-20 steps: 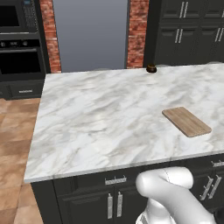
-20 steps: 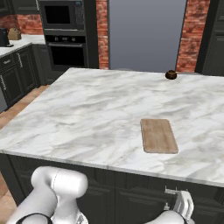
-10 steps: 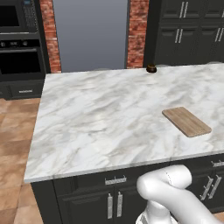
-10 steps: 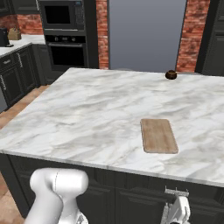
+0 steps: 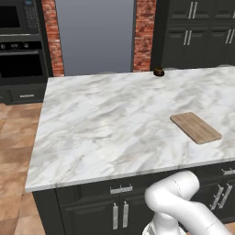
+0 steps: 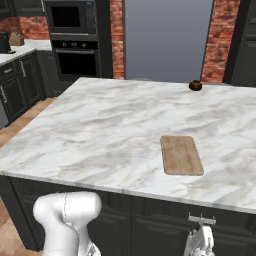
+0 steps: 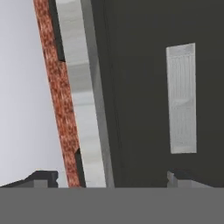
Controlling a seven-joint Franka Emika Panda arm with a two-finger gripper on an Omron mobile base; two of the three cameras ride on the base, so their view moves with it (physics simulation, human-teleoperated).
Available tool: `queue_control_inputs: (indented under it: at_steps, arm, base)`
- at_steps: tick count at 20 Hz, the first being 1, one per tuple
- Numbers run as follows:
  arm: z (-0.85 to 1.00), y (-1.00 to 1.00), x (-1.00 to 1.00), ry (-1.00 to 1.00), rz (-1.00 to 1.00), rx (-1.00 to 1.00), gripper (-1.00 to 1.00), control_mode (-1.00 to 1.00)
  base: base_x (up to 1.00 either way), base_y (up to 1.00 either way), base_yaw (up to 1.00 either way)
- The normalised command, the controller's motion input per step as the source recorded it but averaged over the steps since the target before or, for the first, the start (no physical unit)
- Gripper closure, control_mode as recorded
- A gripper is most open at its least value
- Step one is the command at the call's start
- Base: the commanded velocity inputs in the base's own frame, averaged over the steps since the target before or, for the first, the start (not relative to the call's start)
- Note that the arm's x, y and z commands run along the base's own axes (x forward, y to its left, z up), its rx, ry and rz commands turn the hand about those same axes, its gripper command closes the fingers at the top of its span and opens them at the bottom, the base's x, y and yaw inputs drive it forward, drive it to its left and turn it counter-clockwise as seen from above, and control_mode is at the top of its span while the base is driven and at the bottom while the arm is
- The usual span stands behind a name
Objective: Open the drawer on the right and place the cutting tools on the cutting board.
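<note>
The drawer (image 6: 220, 223) at the right of the dark island cabinet is shut, and its silver handle (image 6: 201, 219) sits just under the marble edge. My gripper (image 6: 200, 243) hangs low, directly below that handle. In the hand view the gripper (image 7: 111, 178) is open, with its fingertips (image 7: 43, 177) far apart and nothing between them. It faces the black drawer front with the handle (image 7: 181, 98) close ahead. The light-brown cutting board (image 6: 181, 154) (image 5: 196, 127) lies bare on the counter. The peeler is hidden.
A small dark brown round object (image 6: 195, 85) (image 5: 159, 72) sits at the far edge of the marble counter (image 6: 100, 135). Another drawer handle (image 5: 120, 188) and door pulls are on the cabinet front beside my arm (image 5: 176, 193). Wall ovens (image 6: 75, 45) stand behind.
My arm's elbow has risen a little, and the hand under the right drawer handle has shifted slightly. Nothing on the counter has moved.
</note>
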Motion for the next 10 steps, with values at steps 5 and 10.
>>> queue_control_inputs:
  at_steps: [5, 10]
  arm:
    - [-0.51, -0.29, 0.47, -0.08, 0.04, -0.02, -1.00, -1.00]
    - [-0.58, -0.46, 0.34, -0.07, 0.10, -0.02, -1.00, -1.00]
  base:
    - [0.00, 0.00, 0.00]
    - [0.00, 0.00, 0.00]
